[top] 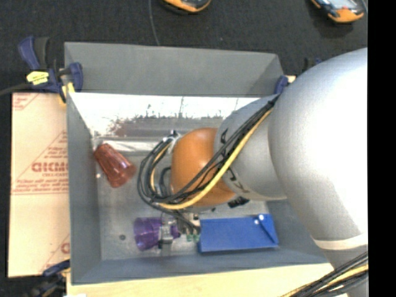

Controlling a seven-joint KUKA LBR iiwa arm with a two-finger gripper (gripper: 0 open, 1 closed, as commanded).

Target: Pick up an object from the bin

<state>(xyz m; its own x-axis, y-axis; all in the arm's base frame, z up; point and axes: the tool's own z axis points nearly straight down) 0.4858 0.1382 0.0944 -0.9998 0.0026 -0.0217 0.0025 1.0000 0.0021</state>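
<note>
My gripper (177, 223) reaches down near the front of the bin, mostly hidden under the arm's orange wrist cover and cables. Just left of it, and touching or nearly touching it, lies a small purple translucent cup-like object (147, 233) on its side. A flat blue box (236, 234) lies right of the gripper along the bin's front wall, and a small green bit (193, 232) shows at its left end. A reddish-brown translucent cup (113, 164) lies on its side at the left of the bin, well away from the gripper.
The arm's large grey body covers the right side of the bin. Bare floor shows between the reddish-brown cup and the purple object, and along the back wall.
</note>
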